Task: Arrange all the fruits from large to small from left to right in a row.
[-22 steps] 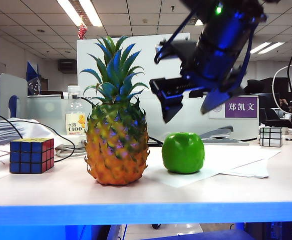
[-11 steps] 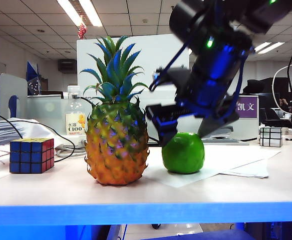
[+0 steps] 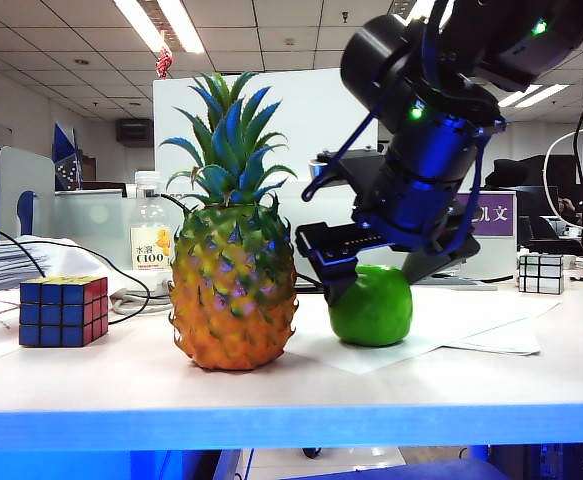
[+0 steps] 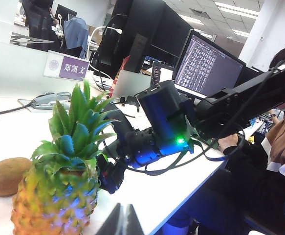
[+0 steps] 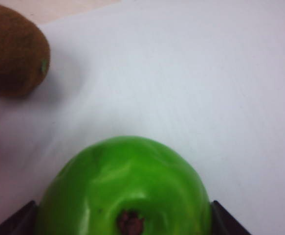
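My right gripper [image 3: 371,265] spread wide astride the apple [image 3: 373,306], kiwi [image 5: 12,49] beyond it, left gripper [image 4: 121,223] pinched shut beside the pineapple [image 4: 54,196]

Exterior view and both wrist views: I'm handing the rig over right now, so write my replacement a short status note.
Right gripper: jaws open, straddling the green apple, one on each side; not closed yet.
Left gripper: jaws shut, holding nothing, parked away from the fruit.
Pineapple stands upright at the left of the table, with the apple to its right. The kiwi lies behind the pineapple, hidden in the exterior view.
Done: pineapple sits leftmost.
Left: grip and place the apple as needed, then bring the kiwi to the right end.
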